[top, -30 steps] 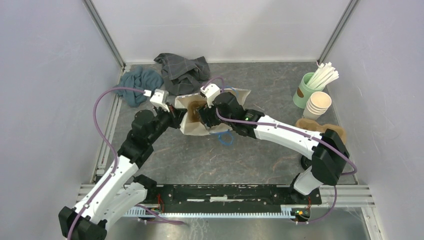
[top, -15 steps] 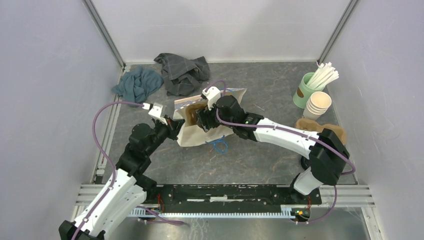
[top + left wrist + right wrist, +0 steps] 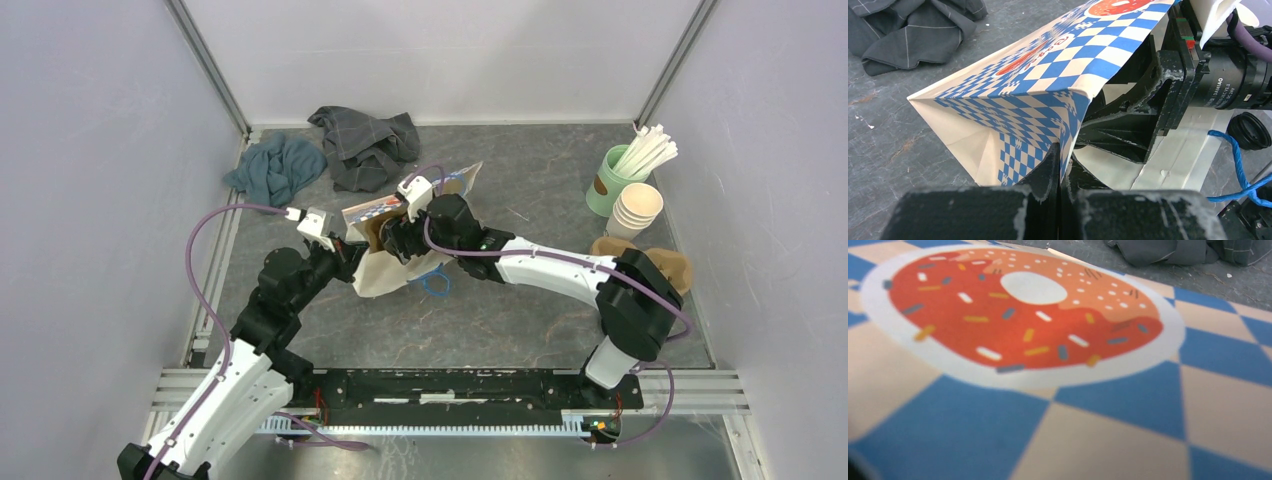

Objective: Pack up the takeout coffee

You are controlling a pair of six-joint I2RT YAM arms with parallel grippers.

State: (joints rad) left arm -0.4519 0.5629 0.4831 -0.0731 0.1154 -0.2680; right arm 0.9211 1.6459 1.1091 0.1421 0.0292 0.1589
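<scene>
Takeout coffee hidden; left end effector (image 3: 1059, 167) pinches doughnut-print bag (image 3: 1048, 85); right end effector (image 3: 393, 240) unclear; motor (image 3: 1233, 80) reads DAMIAO.

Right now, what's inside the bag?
The right gripper reaches into the bag, which the left gripper pinches at its edge. No cup shows; the bag's walls hide the rest.

— Where can we get through?
— Not by the mouth of the bag (image 3: 385, 272). Our right arm (image 3: 540, 262) fills it, and the left gripper (image 3: 1062, 160), jaws pinched on the lip, blocks the near-left side.
— The far-left corner?
— A teal cloth (image 3: 278, 168) and a grey cloth (image 3: 365, 145) crowd it.
— And the right?
— The straw cup (image 3: 612, 185), cup stack (image 3: 636, 210) and cardboard carrier (image 3: 665, 262) line that wall. Between them and the bag we see bare counter (image 3: 540, 170).
</scene>
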